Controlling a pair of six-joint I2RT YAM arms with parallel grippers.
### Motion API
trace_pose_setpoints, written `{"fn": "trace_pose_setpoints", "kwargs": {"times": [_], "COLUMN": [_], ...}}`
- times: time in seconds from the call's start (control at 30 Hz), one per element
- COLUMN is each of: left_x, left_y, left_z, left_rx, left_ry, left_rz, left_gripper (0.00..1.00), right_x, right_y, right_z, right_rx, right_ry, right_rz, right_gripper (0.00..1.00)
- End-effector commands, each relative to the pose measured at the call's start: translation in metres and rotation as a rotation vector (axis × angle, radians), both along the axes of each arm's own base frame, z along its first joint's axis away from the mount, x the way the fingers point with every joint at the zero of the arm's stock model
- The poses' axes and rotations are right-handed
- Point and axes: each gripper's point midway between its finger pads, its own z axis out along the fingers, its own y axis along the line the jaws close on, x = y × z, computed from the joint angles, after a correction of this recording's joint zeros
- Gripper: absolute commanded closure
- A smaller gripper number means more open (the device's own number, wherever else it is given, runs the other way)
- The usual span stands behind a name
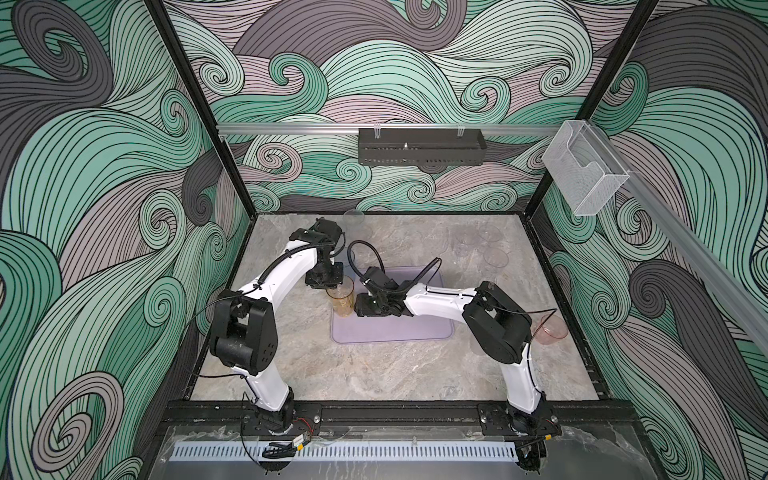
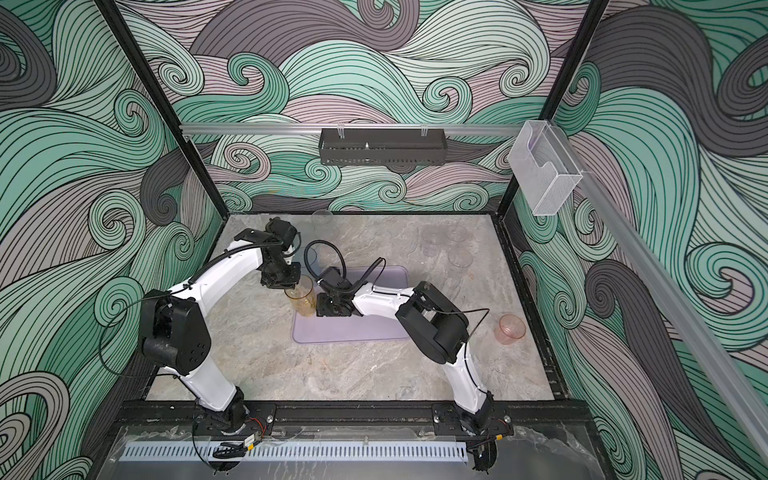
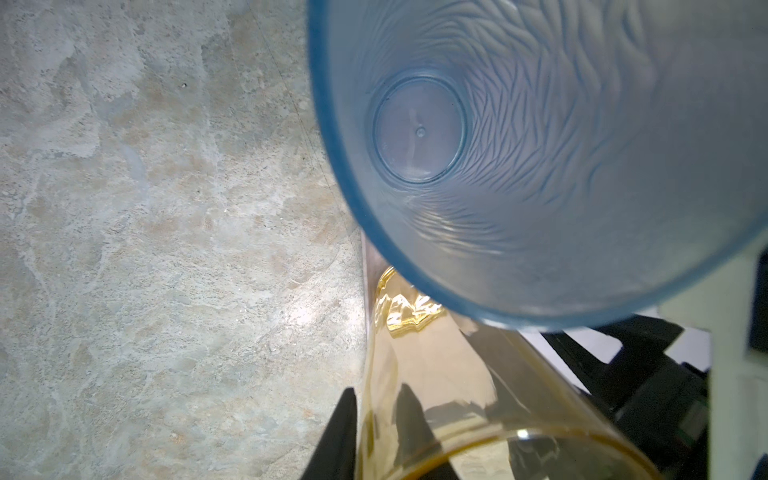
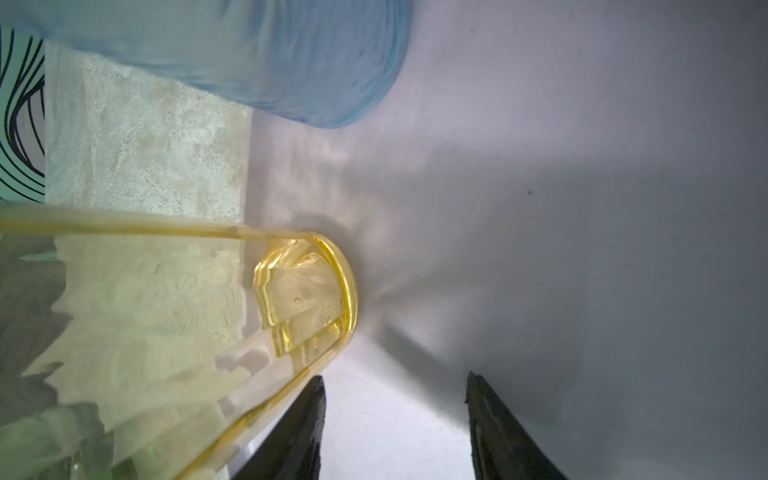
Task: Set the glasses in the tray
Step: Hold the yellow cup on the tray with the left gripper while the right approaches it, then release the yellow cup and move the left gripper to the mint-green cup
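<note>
Left wrist view: left claw (image 3: 376, 399) straddles the wall of the amber tumbler (image 3: 436, 374), one finger outside and one inside. The gap is narrow. I cannot tell whether it pinches the wall or stands free of it.
Right wrist view: right claw (image 4: 395, 382) is about half wide with nothing between the fingers. The amber tumbler is just beside one finger; contact cannot be resolved.
Amber tumbler, place: upright in both top views, base inside the tray (image 1: 395, 332) at its 9 o'clock edge, close to the rim.
Blue tumbler, place: blue tumbler (image 3: 498, 166) stands upright in the tray toward the 10 o'clock corner. It is near the amber one, with a gap showing in the right wrist view.
Risk, lift-off: my judgement is that if the inner finger drags on the wall as the left claw rises, the tumbler tips or hops the low rim onto the table (image 1: 374, 374).
Risk, crowding: the right claw sits at the tumbler's 3 o'clock, so a sideways move could shove it off the edge or into the blue tumbler.
Look, amber: tall, smooth, thin translucent wall with a thicker, brighter yellow base. It probably handles light and top-heavy.
Look, blue: frosted, with a rippled inner wall.
Remaining: clear glasses (image 1: 478, 245) at the tray's 2 o'clock and a pink cup (image 1: 550, 328) at its 3 o'clock, all on the table.
</note>
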Motion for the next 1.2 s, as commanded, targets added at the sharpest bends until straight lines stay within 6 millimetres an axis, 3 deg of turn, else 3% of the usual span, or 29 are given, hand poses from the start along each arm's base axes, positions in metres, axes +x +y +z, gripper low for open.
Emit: {"fn": "trace_pose_setpoints", "kwargs": {"times": [0.0, 0.13, 0.3, 0.43, 0.57, 0.73, 0.9, 0.97, 1.17], "left_x": [-0.001, -0.013, -0.03, -0.031, -0.001, 0.052, 0.123, 0.142, 0.174], "left_y": [0.006, 0.015, 0.037, 0.055, 0.07, 0.092, 0.106, 0.103, 0.108], "left_z": [0.019, 0.037, 0.047, 0.076, 0.104, 0.109, 0.088, 0.083, 0.051], "left_rx": [-0.003, 0.018, 0.04, 0.002, -0.104, -0.283, -0.343, -0.364, -0.3], "left_ry": [-0.052, -0.074, -0.085, -0.179, -0.402, -0.528, -0.497, -0.448, -0.359], "left_rz": [0.006, 0.001, 0.03, 0.088, 0.18, 0.367, 0.394, 0.371, 0.348], "left_gripper": [0.76, 0.71, 0.68, 0.69, 0.7, 0.61, 0.6, 0.6, 0.62], "right_x": [0.002, -0.003, -0.009, -0.018, -0.027, -0.035, -0.042, -0.044, -0.049], "right_y": [-0.006, -0.022, -0.047, -0.064, -0.085, -0.112, -0.128, -0.132, -0.135], "right_z": [0.005, 0.018, 0.043, 0.065, 0.075, 0.074, 0.08, 0.081, 0.075], "right_rx": [-0.021, -0.029, -0.029, -0.034, -0.071, -0.161, -0.188, -0.191, -0.173], "right_ry": [-0.016, -0.037, -0.077, -0.12, -0.168, -0.201, -0.208, -0.207, -0.183], "right_rz": [-0.005, -0.002, -0.005, 0.013, 0.034, 0.055, 0.049, 0.041, 0.02], "right_gripper": [0.45, 0.44, 0.44, 0.44, 0.44, 0.44, 0.44, 0.44, 0.44]}}
